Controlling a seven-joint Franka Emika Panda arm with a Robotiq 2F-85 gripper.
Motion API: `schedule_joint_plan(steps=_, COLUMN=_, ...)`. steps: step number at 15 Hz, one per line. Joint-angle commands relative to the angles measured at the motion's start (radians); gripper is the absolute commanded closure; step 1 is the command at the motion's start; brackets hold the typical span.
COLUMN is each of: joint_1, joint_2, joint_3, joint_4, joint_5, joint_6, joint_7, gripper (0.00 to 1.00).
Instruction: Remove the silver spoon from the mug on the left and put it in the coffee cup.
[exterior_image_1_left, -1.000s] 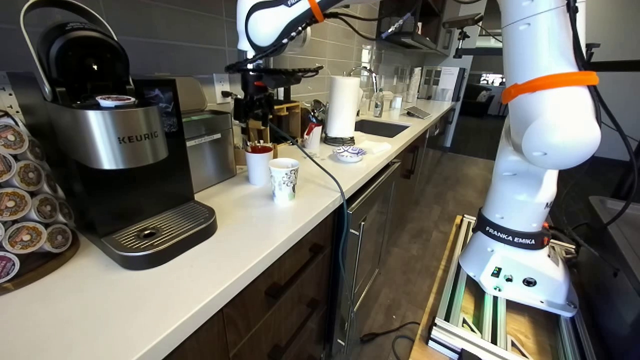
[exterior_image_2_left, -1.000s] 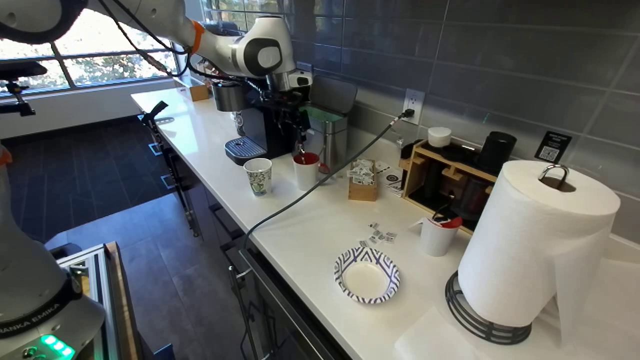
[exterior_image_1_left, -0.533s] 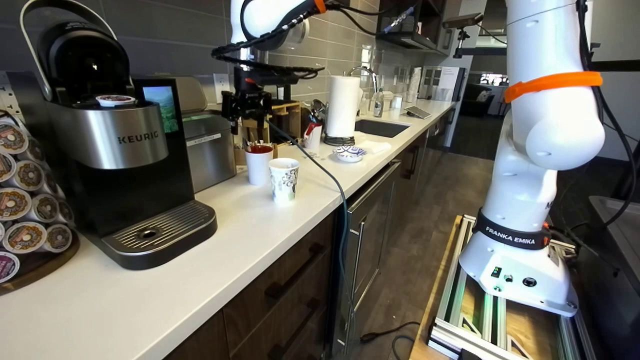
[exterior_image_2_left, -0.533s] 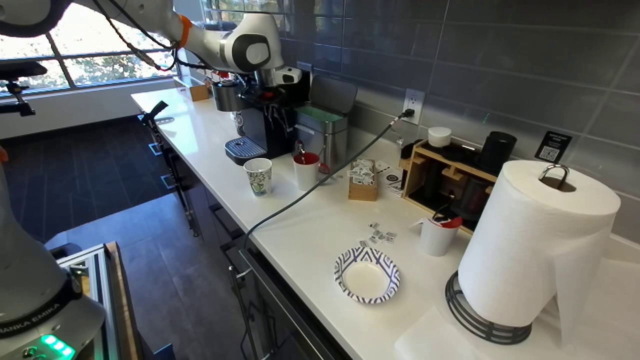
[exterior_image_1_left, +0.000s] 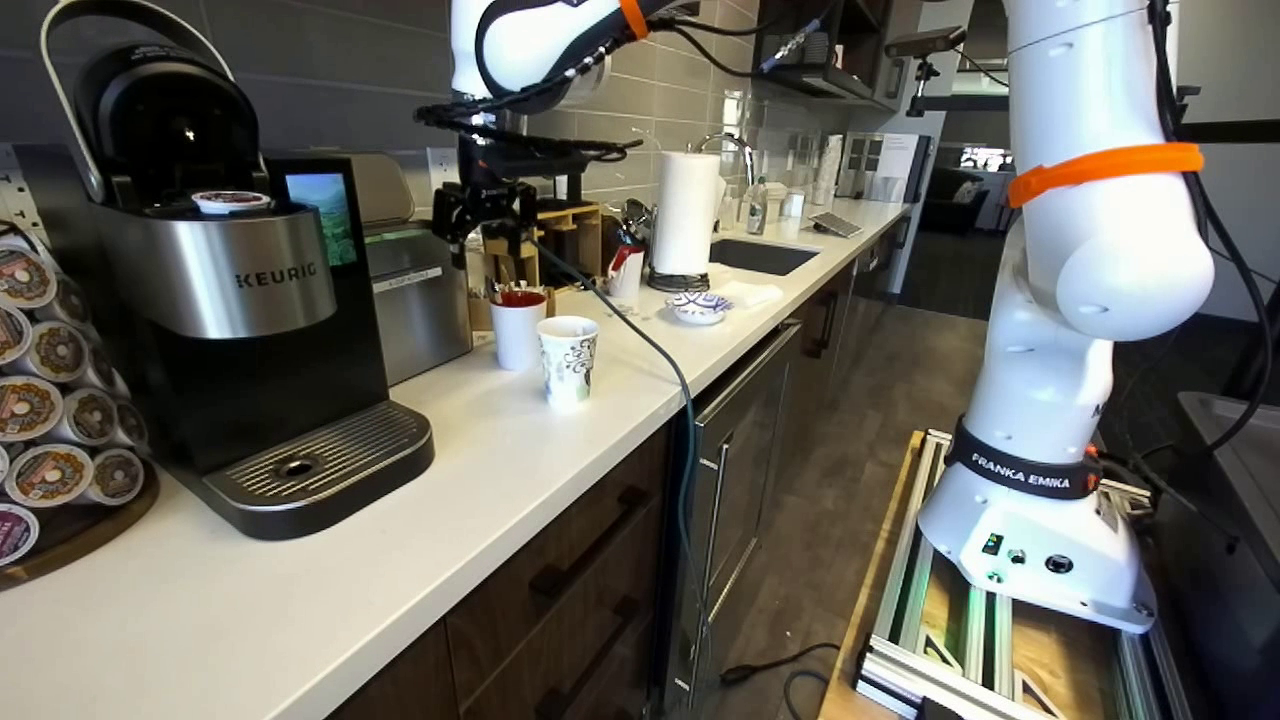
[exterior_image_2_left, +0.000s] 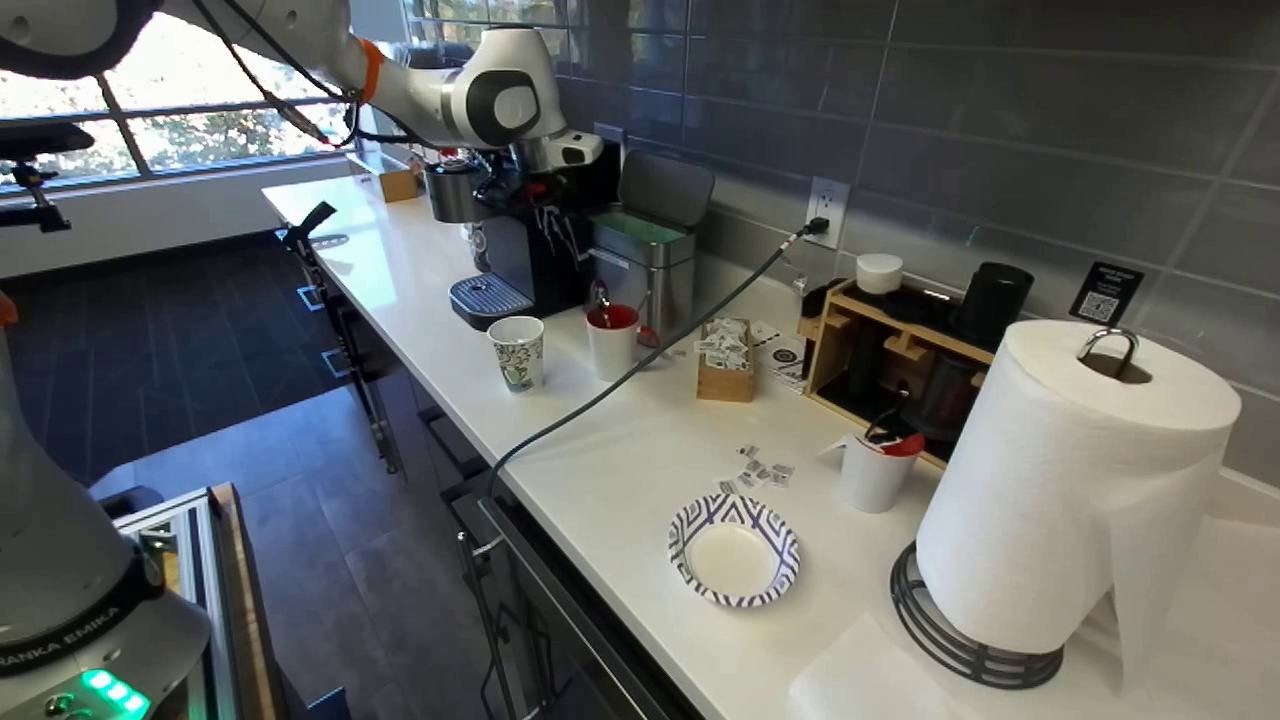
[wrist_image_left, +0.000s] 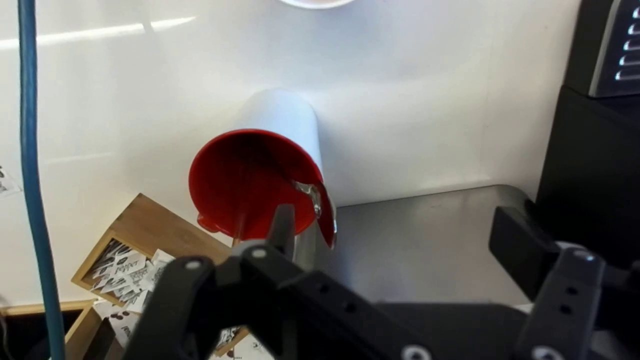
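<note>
Kitchen with a long white countertop (exterior_image_1_left: 490, 460) against a grey tiled wall (exterior_image_2_left: 1000, 130). In an exterior view, a black-and-silver Keurig coffee machine (exterior_image_1_left: 245, 300) occupies the left, a dark rectangular sink (exterior_image_1_left: 765, 257) lies right of centre, and dark brown wood-grain drawers (exterior_image_1_left: 500, 610) appear at lower centre.

holds a glossy white, jointed, orange-banded arm (exterior_image_1_left: 1085, 240) outstretched; points a black, two-fingered gripper (wrist_image_left: 395, 225) downward, with both dark, block-shaped fingertips (wrist_image_left: 516, 247) set wide apart.
</note>
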Motion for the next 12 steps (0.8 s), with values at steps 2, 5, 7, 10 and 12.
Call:
schedule_joint_plan(steps=2, joint_1=0.042, joint_2=0.075, joint_3=-0.033, joint_4=0.067, joint_5=-0.107, joint_6=0.049, joint_7=0.047, gripper=0.00)
schedule_joint_plan(steps=5, joint_1=0.058, joint_2=0.119, joint_3=-0.050, joint_4=0.108, joint_5=-0.144, joint_6=0.037, joint_7=0.057, gripper=0.00)
schedule_joint_plan(steps=7, joint_1=0.064, joint_2=0.147, joint_3=-0.062, joint_4=0.137, joint_5=-0.149, joint_6=0.012, joint_7=0.053, gripper=0.00)
schedule_joint_plan(steps=10, joint_1=0.056, joint_2=0.131, joint_3=-0.061, joint_4=0.111, joint_5=-0.120, joint_6=0.035, joint_7=0.028, gripper=0.00)
schedule_joint_plan(steps=12, joint_1=0.056, joint_2=0.142, joint_3=-0.064, joint_4=0.120, joint_5=-0.120, joint_6=0.035, joint_7=0.028, gripper=0.00)
